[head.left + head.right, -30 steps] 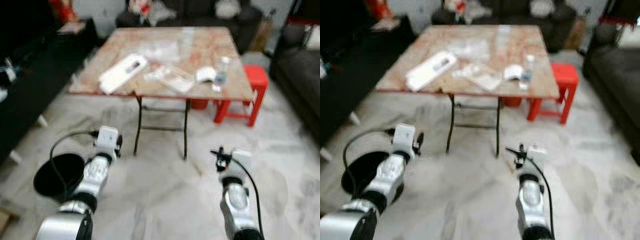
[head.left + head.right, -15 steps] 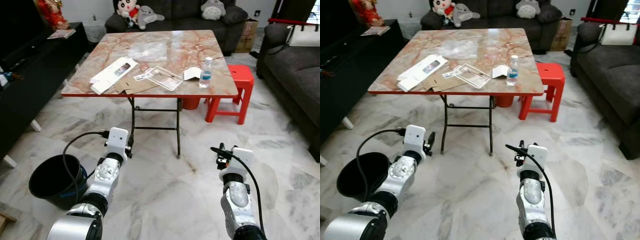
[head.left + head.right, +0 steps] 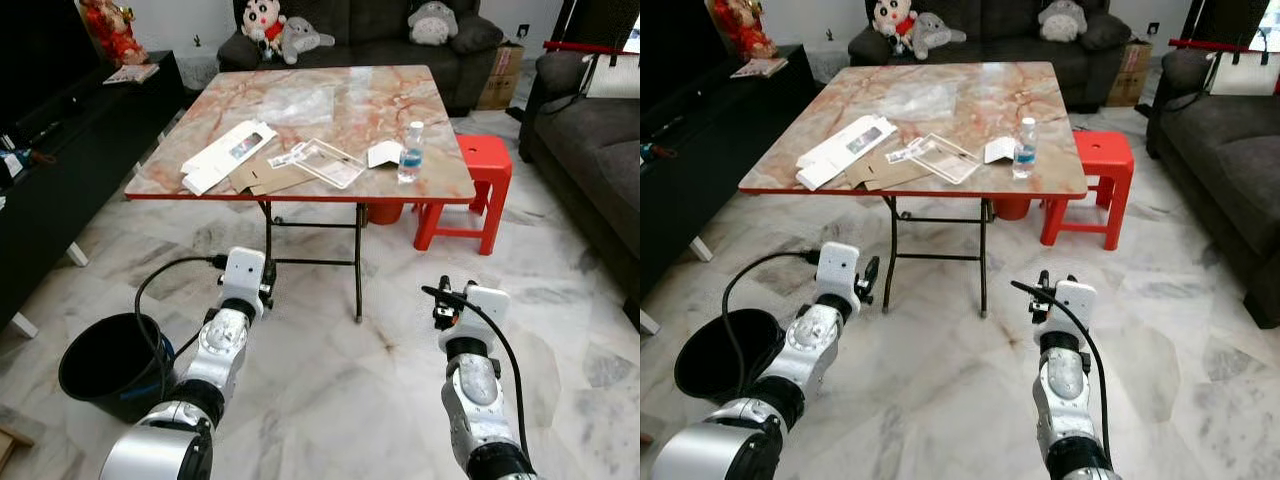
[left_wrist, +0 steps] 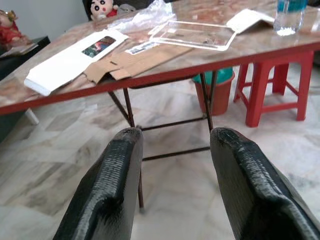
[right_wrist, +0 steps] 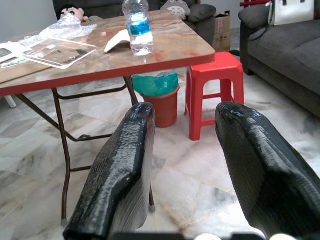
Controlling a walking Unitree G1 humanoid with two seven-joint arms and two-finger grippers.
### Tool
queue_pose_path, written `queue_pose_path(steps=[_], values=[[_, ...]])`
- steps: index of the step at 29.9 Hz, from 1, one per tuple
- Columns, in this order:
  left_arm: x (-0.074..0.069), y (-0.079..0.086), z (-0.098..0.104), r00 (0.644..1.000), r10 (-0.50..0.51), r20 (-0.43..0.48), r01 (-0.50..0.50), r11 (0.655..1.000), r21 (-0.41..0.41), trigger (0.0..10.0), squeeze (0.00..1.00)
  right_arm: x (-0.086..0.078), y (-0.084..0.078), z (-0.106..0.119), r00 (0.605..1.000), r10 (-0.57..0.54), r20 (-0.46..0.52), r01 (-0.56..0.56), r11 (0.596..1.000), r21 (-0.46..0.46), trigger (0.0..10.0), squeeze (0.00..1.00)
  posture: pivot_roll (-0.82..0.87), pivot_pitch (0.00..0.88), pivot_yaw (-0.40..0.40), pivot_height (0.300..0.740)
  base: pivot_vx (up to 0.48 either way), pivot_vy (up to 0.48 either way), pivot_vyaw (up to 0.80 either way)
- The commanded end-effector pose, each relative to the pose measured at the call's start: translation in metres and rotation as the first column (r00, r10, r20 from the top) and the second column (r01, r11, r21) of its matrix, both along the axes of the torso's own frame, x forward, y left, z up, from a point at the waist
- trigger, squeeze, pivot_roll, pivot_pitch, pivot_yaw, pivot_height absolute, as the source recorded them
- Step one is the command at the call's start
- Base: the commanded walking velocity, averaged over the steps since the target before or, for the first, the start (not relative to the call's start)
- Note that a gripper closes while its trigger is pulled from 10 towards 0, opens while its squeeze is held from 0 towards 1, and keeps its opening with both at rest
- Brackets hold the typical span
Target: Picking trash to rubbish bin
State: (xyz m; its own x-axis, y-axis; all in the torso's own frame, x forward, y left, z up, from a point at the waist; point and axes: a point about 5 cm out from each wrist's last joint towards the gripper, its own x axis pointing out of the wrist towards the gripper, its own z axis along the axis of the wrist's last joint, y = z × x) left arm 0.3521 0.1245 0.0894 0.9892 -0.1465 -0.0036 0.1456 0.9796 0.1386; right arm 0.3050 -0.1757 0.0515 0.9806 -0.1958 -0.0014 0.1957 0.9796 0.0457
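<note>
Trash lies on the marble-topped folding table (image 3: 350, 90): a white box (image 3: 228, 155), flat brown cardboard (image 3: 268, 177), a clear plastic tray (image 3: 325, 163), a white paper piece (image 3: 383, 154), a crumpled clear bag (image 3: 295, 103) and a water bottle (image 3: 409, 152). The black rubbish bin (image 3: 108, 365) stands on the floor at my left. My left gripper (image 4: 175, 137) is open and empty, held just above table height in front of the table's near edge. My right gripper (image 5: 185, 112) is also open and empty, at about table height and pointing towards the table's right side.
A red plastic stool (image 3: 476, 185) stands beside the table's right legs. Under the table sits an orange bin with a green liner (image 5: 159, 97). A black cabinet (image 3: 60, 150) runs along the left, and dark sofas stand at the back (image 3: 380, 35) and right (image 3: 590, 140).
The blurred view has steadied and shifted a little as the camera moved. Both arms keep the same forward pose. Nothing on the table has moved.
</note>
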Motion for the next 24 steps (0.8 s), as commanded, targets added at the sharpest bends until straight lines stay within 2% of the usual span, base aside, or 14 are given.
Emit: queue_pose_path(steps=[1, 4, 10, 12, 24], values=[[0.0021, 0.0036, 0.0032, 1.000, 0.015, 0.006, -0.015, 1.000, -0.004, 10.0, 0.00, 0.0063, 0.0083, 0.0084, 0.999, 0.037, 0.023, -0.037, 0.999, -0.019, 10.0, 0.00, 0.13, 0.000, 0.058, 0.740, 0.330, 0.000, 0.00], [0.0023, 0.0025, 0.0035, 1.000, 0.011, 0.007, -0.011, 1.000, -0.005, 10.0, 0.00, 0.0068, 0.0095, 0.0094, 0.998, 0.051, 0.027, -0.050, 0.998, -0.036, 10.0, 0.00, 0.13, 0.000, 0.059, 0.740, 0.328, 0.000, 0.17], [0.0013, -0.0004, 0.0026, 1.000, -0.001, 0.006, 0.001, 1.000, -0.004, 10.0, 0.00, 0.0064, 0.0107, 0.0083, 0.998, 0.050, 0.022, -0.050, 0.998, -0.034, 10.0, 0.00, 0.13, 0.000, 0.061, 0.740, 0.313, 0.000, 0.79], [0.0011, -0.0010, 0.0023, 1.000, -0.004, 0.005, 0.004, 1.000, -0.004, 10.0, 0.00, 0.0057, 0.0114, 0.0073, 0.999, 0.044, 0.025, -0.044, 0.999, -0.008, 10.0, 0.00, 0.13, 0.000, 0.062, 0.740, 0.311, 0.000, 0.00], [0.0010, -0.0050, 0.0027, 1.000, -0.030, 0.005, 0.030, 1.000, -0.001, 10.0, 0.00, 0.0049, 0.0126, 0.0056, 0.999, 0.041, 0.017, -0.041, 0.999, 0.000, 10.0, 0.00, 0.13, 0.000, 0.066, 0.740, 0.309, 0.000, 0.00]])
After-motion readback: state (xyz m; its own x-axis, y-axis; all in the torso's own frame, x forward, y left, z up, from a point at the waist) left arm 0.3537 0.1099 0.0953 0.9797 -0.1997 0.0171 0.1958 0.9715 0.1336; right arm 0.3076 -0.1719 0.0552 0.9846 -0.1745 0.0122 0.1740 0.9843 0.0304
